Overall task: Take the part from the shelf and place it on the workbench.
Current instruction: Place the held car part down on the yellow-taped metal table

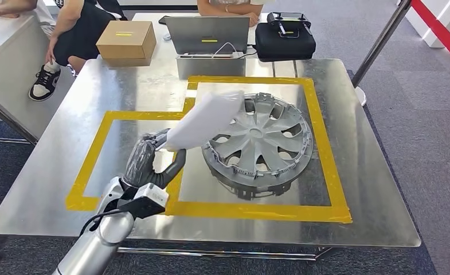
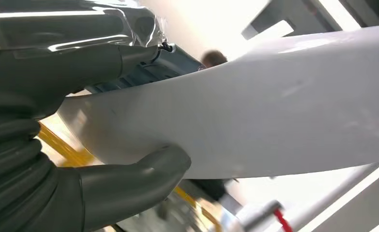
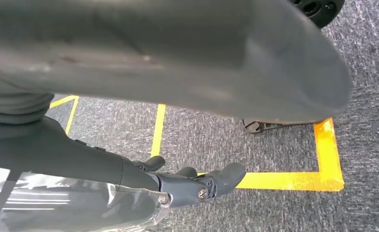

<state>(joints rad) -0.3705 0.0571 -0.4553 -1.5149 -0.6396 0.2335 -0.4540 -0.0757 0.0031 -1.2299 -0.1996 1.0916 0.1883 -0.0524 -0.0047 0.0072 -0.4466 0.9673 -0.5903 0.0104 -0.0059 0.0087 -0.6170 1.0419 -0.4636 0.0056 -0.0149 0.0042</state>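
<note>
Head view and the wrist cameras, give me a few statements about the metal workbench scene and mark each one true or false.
1. The left hand holds a flat white part. True.
2. The silver spoked wheel cover lies outside the yellow tape outline. False: it sits inside the larger taped rectangle on the shiny metal workbench.
3. The white part rests flat on the workbench. False: it is held up, tilted, partly over the wheel cover.
4. A brown cardboard box stands beyond the workbench's far edge. True.
5. The right hand grips the wheel cover. False: it hangs over grey carpet, holding nothing.
</note>
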